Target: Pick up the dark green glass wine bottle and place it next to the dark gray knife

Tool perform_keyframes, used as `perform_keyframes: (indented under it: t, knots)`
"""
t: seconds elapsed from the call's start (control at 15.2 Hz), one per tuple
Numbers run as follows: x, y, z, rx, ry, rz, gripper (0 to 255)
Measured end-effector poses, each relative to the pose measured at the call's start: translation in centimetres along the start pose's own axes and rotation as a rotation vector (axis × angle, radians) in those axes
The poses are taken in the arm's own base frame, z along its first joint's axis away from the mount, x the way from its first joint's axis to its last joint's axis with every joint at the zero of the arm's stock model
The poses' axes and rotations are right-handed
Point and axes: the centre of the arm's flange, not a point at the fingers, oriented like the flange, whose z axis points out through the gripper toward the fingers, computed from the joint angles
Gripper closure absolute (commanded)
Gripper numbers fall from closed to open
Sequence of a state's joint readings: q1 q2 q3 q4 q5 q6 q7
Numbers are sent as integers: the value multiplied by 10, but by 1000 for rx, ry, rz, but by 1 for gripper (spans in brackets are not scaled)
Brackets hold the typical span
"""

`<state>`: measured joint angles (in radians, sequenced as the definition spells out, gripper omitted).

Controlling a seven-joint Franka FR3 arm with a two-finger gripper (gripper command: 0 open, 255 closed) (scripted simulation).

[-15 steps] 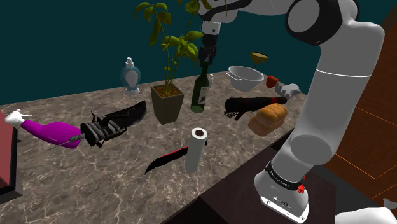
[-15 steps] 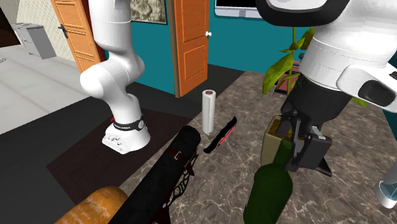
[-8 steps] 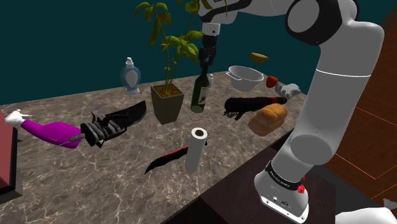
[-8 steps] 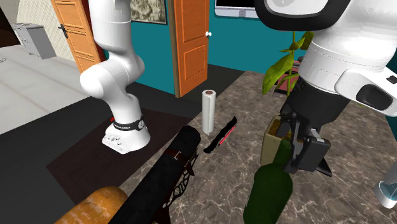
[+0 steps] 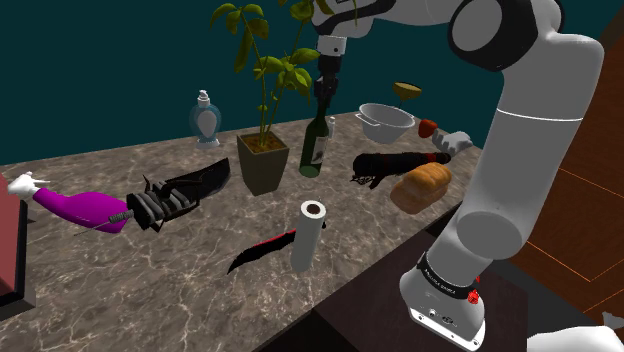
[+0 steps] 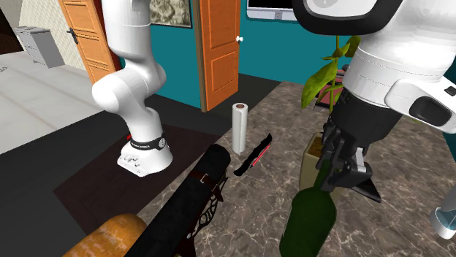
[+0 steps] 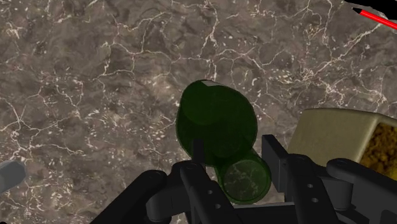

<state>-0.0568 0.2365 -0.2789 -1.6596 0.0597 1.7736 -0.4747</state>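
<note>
A dark green wine bottle [image 5: 316, 145] with a pale label stands upright on the marble counter [image 5: 200, 270], beside the potted plant. My black gripper [image 5: 324, 96] comes down from above, its fingers shut on the bottle's neck. The second exterior view has the gripper [image 6: 337, 172] clasping the neck above the green body [image 6: 310, 223]. Seen from the wrist, the bottle [image 7: 216, 121] sits between the gripper [image 7: 234, 156] fingers. The dark knife [image 5: 262, 250] with a red edge lies flat near the counter's front, next to the white paper roll; it also appears as knife [image 6: 254, 155].
A potted plant [image 5: 262, 160] stands right beside the bottle. A paper roll [image 5: 310, 235], a bread loaf [image 5: 420, 187], a long black object [image 5: 395, 163], a white bowl [image 5: 386, 120], a pale soap dispenser and a purple object [image 5: 85, 208] sit around the counter.
The fingers, open on either side of the bottle neck before, have closed onto it. The arm and bottle have stayed in place.
</note>
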Motion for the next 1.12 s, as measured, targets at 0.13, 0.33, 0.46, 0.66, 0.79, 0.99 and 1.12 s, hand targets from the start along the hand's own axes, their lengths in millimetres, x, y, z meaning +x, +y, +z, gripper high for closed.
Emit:
perform_keyframes:
  t: [0.13,0.33,0.46,0.66,0.79,0.99,1.12]
  knots:
    - [0,0,0,0,0,0,255]
    - [-1,0,-6,0,-1,0,255]
    - [-2,-1,-15,0,-1,0,255]
    - [-4,-1,-30,0,-1,0,255]
    - [-4,-2,-41,0,-1,0,255]
    - [-6,-1,-56,0,0,0,255]
    - [-7,-3,-68,0,-1,0,255]
